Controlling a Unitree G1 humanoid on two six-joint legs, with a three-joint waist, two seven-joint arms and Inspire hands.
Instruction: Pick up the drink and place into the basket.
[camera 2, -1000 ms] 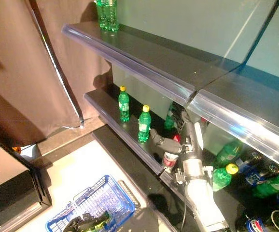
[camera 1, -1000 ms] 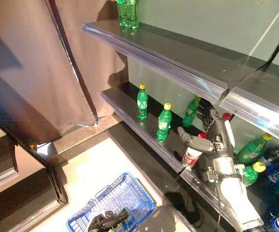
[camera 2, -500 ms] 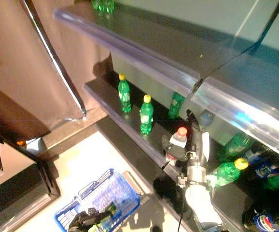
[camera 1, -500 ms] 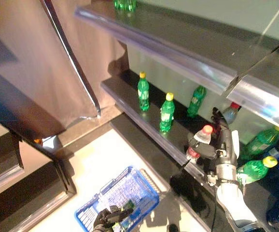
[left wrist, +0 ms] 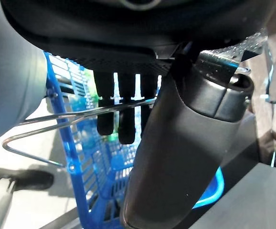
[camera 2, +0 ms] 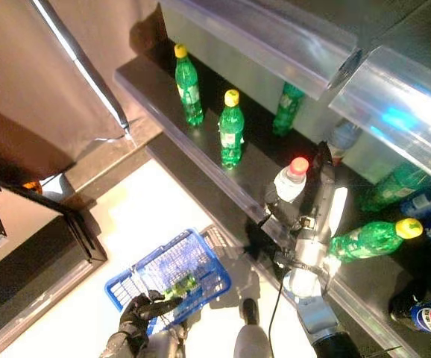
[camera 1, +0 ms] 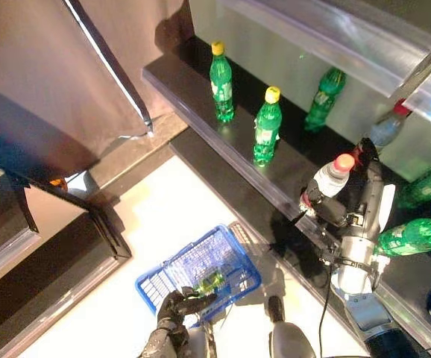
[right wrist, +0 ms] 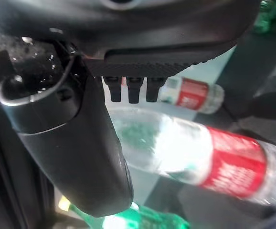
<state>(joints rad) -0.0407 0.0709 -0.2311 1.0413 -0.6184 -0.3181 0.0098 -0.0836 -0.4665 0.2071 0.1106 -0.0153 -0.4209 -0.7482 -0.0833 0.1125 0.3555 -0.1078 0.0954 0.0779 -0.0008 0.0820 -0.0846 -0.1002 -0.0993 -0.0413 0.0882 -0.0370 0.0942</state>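
Above shelf edge (camera 1: 275, 195): right hand (camera 1: 333, 214) open around drink (camera 1: 329, 177); basket (camera 1: 198, 270) well apart.

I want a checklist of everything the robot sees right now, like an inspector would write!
Surface: dark lower shelf, pale floor below.
Job's things: clear red-capped bottle standing on the shelf; blue basket over the floor, one green bottle inside.
Clutter: two upright green bottles with yellow caps on the shelf, more green bottles lying to the right.
Hands: right hand open at the clear bottle; left hand curled on the basket's wire handle.
Cables: black one hanging from the right arm.
Surroundings: brown curtain to the left.
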